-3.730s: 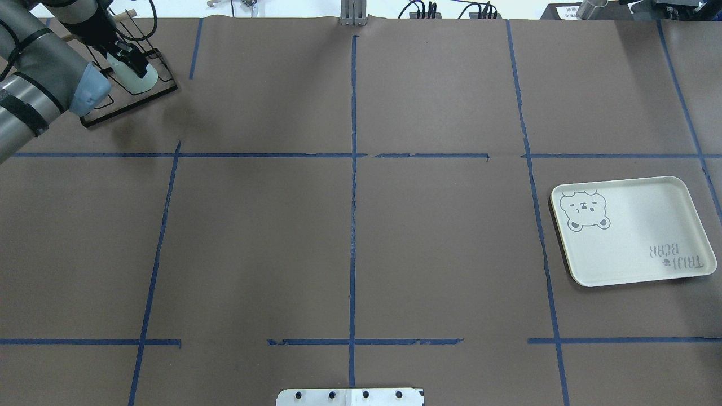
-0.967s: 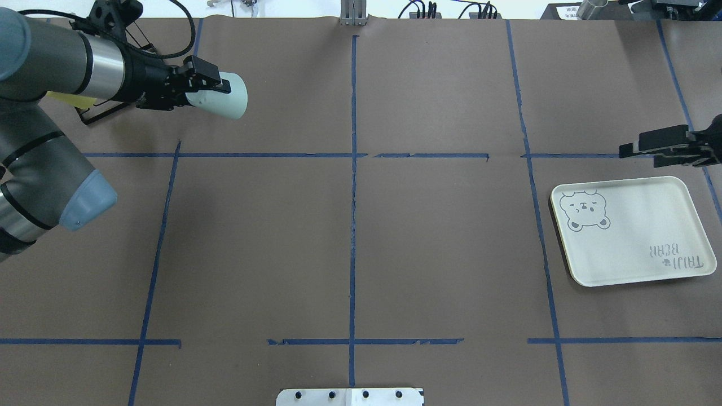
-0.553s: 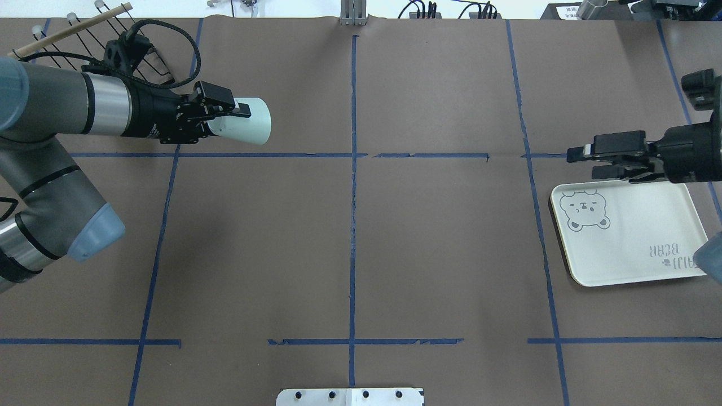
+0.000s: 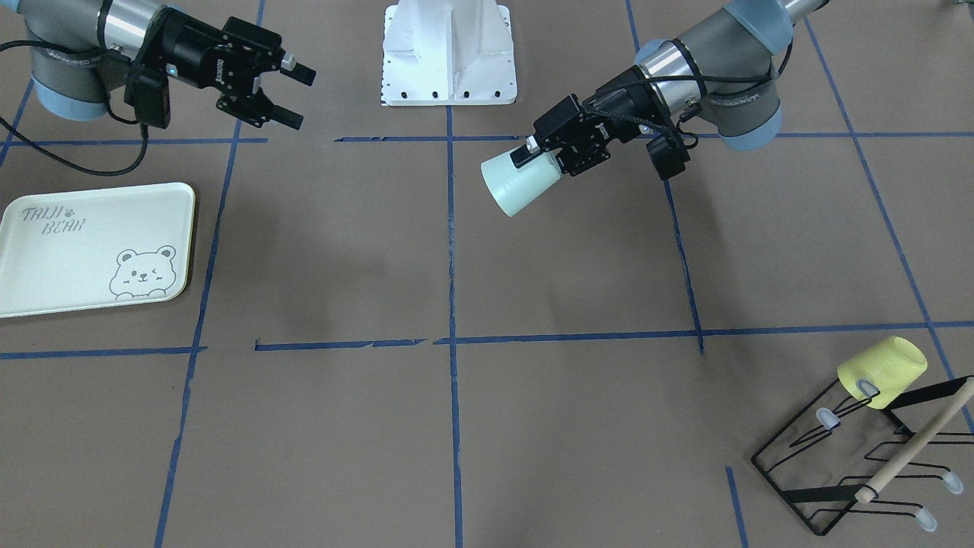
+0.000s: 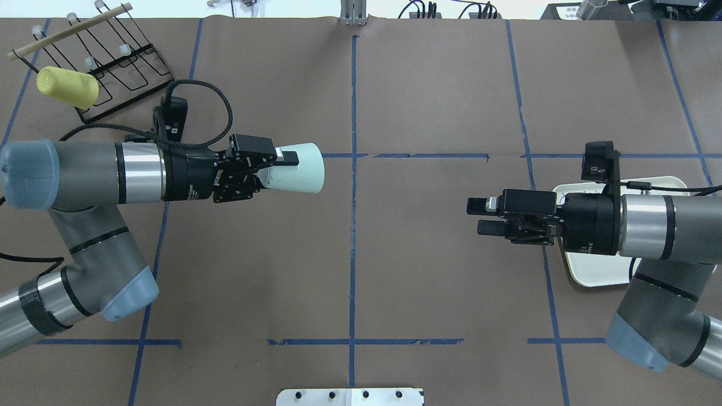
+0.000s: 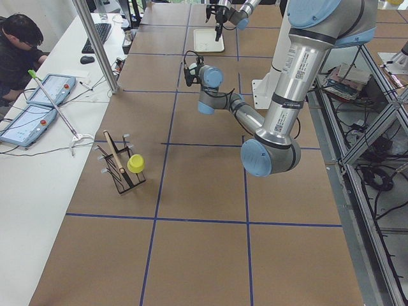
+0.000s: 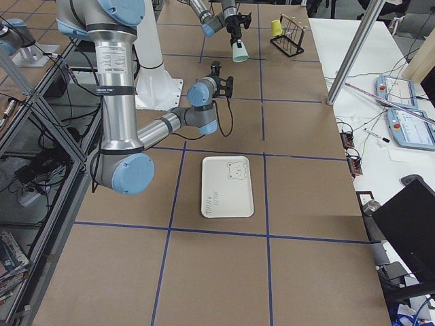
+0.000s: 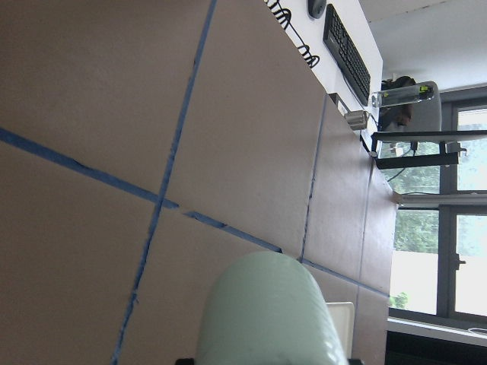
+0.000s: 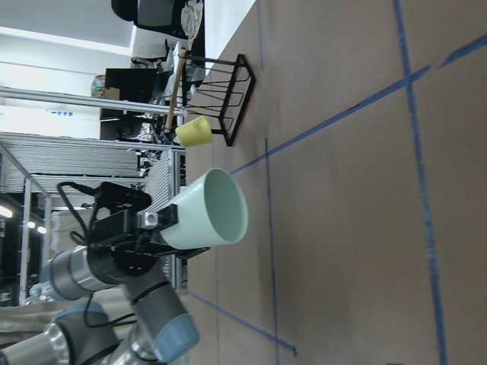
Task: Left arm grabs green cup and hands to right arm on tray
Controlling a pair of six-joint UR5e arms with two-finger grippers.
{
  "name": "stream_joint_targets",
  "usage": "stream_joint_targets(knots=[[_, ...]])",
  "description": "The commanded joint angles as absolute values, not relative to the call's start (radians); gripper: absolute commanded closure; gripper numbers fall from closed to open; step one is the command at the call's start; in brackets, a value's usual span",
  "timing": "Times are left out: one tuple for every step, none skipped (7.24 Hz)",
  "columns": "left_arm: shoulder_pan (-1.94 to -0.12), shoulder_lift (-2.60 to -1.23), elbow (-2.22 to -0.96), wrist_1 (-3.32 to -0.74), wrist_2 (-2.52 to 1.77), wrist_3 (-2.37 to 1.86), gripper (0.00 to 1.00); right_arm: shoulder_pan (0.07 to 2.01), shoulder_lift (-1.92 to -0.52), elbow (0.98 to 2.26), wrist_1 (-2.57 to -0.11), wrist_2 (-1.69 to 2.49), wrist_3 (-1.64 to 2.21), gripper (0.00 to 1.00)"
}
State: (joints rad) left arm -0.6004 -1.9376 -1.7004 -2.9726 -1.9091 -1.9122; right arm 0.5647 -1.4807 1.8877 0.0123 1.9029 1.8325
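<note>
My left gripper [image 5: 285,168] is shut on the base end of the green cup [image 5: 302,169]. It holds the cup on its side above the table, left of the centre line, with the mouth facing the right arm. The cup also shows in the front-facing view [image 4: 517,184], the left wrist view [image 8: 262,312] and the right wrist view [image 9: 207,211]. My right gripper [image 5: 475,216] is open and empty. It points at the cup with a wide gap between them. The tray [image 4: 84,243] lies flat and bare. In the overhead view the right arm covers part of the tray [image 5: 598,272].
A pale yellow cup [image 5: 67,87] hangs on a black wire rack [image 5: 121,70] at the far left corner. The white robot base [image 4: 449,53] sits at the near edge. An operator [image 6: 19,51] sits at a side desk beyond the table.
My left gripper has carried the green cup from the rack area rightward toward the table's middle. My right arm has come in from the right, over the tray, toward the cup.
</note>
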Motion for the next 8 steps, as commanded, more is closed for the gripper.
stream_joint_targets(knots=[[-0.508, -1.948, -1.687, -3.132, -1.907, -1.922, 0.64, 0.459, -1.421, 1.884, 0.136, 1.812, 1.888, 0.0], [-0.499, -1.954, -1.687, -3.181, -1.908, -1.924, 0.64, 0.399, -1.379, 1.872, 0.146, 1.734, 1.888, 0.0], [-0.489, -1.954, -1.689, -3.23, -1.911, -1.924, 0.64, 0.391, -1.353, 1.844, 0.147, 1.729, 1.887, 0.0], [-0.473, -1.962, -1.692, -3.244, -1.911, -1.925, 0.64, 0.39, -1.327, 1.823, 0.15, 1.727, 1.884, 0.0], [-0.46, -1.976, -1.695, -3.246, -1.911, -1.925, 0.64, 0.39, -1.309, 1.806, 0.15, 1.727, 1.884, 0.0], [-0.447, -1.976, -1.698, -3.261, -1.911, -1.927, 0.64, 0.39, -1.296, 1.802, 0.15, 1.723, 1.882, 0.0], [-0.43, -1.976, -1.695, -3.273, -1.911, -1.93, 0.64, 0.39, -1.283, 1.802, 0.15, 1.721, 1.882, 0.0], [-0.428, -1.977, -1.698, -3.274, -1.911, -1.934, 0.64, 0.39, -1.281, 1.801, 0.15, 1.718, 1.882, 0.0]])
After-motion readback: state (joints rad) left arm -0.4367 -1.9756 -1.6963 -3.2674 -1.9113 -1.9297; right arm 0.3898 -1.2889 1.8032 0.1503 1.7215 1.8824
